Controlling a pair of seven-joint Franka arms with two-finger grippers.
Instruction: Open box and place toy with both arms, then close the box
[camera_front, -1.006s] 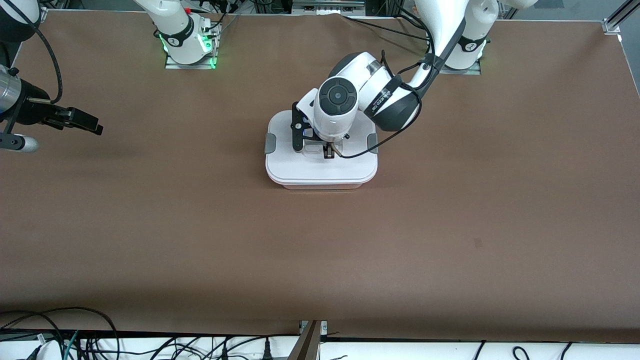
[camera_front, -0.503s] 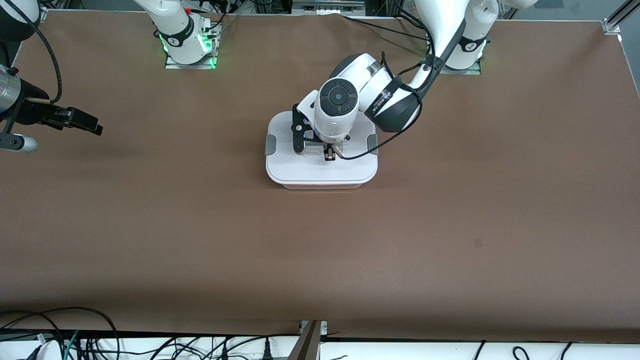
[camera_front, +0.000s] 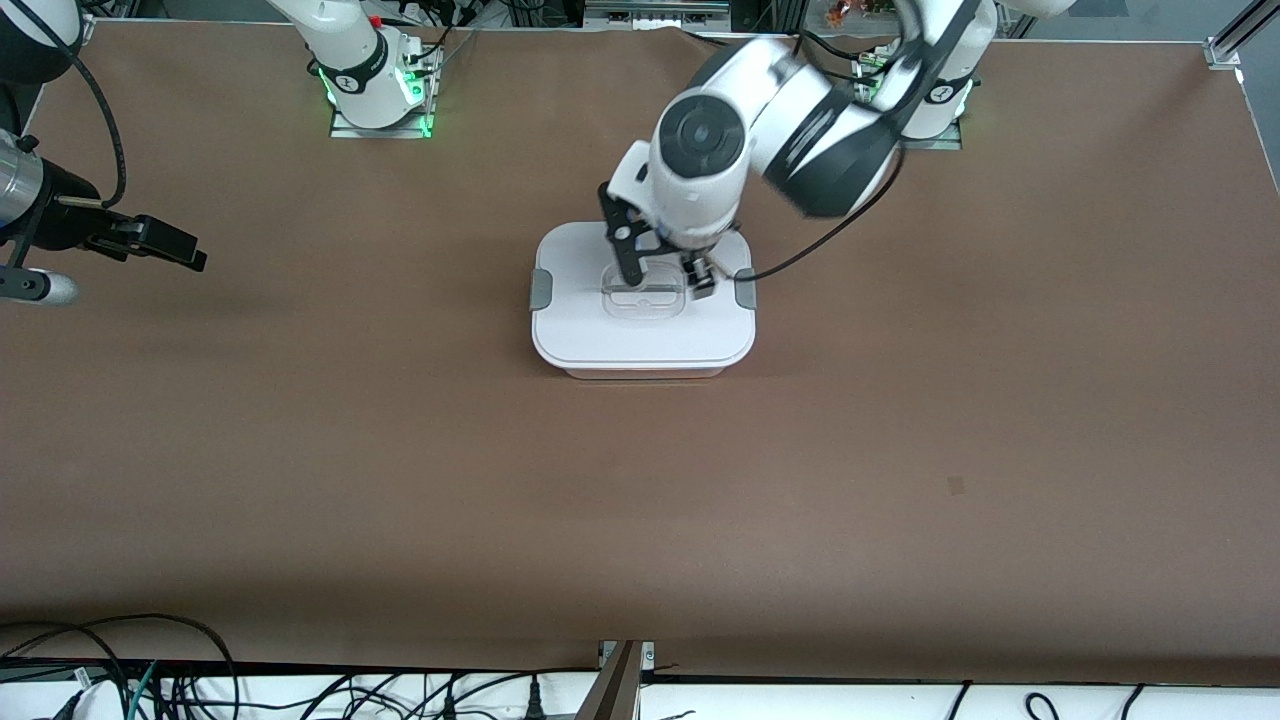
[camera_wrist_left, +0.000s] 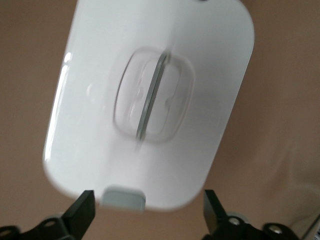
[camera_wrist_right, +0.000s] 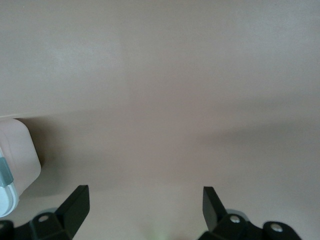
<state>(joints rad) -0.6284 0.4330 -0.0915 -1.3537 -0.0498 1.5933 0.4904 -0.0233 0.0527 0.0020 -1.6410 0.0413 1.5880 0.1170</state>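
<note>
The box (camera_front: 640, 340) stands closed in the middle of the table, its white lid (camera_front: 600, 330) on, with the clear recessed handle (camera_front: 645, 297) and grey side clips (camera_front: 540, 289) showing. My left gripper (camera_front: 667, 277) hangs open and empty over the lid, above the part toward the left arm's end. In the left wrist view the lid (camera_wrist_left: 200, 100), the handle (camera_wrist_left: 152, 97) and one clip (camera_wrist_left: 124, 197) lie below the open left gripper (camera_wrist_left: 147, 212). My right gripper (camera_front: 190, 255) waits open over the table at the right arm's end. The toy is out of view.
The brown table (camera_front: 640, 520) is bare around the box. The right wrist view shows a pink corner of the box (camera_wrist_right: 17, 150) beside the open right gripper (camera_wrist_right: 145, 207). Cables run along the table's edge nearest the camera (camera_front: 200, 680).
My left gripper has risen off the lid's handle, opened, and shifted a little toward the left arm's end. The box and the right arm have not moved.
</note>
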